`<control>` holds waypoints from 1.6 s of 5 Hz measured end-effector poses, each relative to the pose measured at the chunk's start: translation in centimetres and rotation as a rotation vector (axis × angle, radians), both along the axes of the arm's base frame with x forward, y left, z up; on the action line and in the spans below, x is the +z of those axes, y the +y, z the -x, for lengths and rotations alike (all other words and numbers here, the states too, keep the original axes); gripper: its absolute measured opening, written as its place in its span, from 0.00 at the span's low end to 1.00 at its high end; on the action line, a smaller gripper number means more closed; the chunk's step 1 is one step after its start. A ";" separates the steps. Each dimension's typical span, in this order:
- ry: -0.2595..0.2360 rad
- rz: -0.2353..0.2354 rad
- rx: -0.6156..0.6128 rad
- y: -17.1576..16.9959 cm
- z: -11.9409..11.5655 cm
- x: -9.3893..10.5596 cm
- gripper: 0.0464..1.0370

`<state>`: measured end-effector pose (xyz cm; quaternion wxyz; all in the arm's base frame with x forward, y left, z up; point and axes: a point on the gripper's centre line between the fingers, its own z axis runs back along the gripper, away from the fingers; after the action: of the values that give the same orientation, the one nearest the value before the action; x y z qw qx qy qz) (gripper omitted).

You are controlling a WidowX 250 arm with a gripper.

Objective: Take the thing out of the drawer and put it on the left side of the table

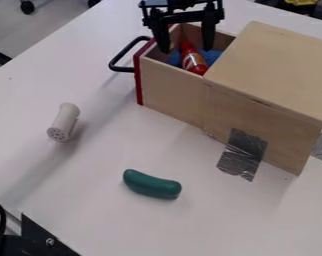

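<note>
Inside the one drawer (169, 90), I saw one red bottle (194, 61) against something blue (213, 56); outside, one shaker (65, 121), one green pickle (152, 185). Above, my gripper (187, 48) hung widely parted, grasping nothing.

White table (90, 200) under shaker (64, 121), cucumber (152, 185), drawer box (170, 92)

Red bottle (194, 61), blue cloth (174, 58), green cucumber (152, 184).

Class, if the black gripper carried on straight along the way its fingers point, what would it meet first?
Most likely the red bottle in the open drawer, below the gripper, though the slanted view leaves depth unclear.
</note>
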<state>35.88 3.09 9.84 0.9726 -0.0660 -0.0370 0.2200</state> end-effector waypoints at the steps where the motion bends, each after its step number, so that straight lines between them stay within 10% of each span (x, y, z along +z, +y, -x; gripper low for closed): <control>1: -0.010 0.004 0.002 -0.6 -1.8 -0.1 0.96; 8: 0.067 0.004 -0.015 -1.1 -0.8 -2.8 0.96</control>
<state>36.66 2.04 7.08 0.9748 -0.0608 -0.0034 0.2148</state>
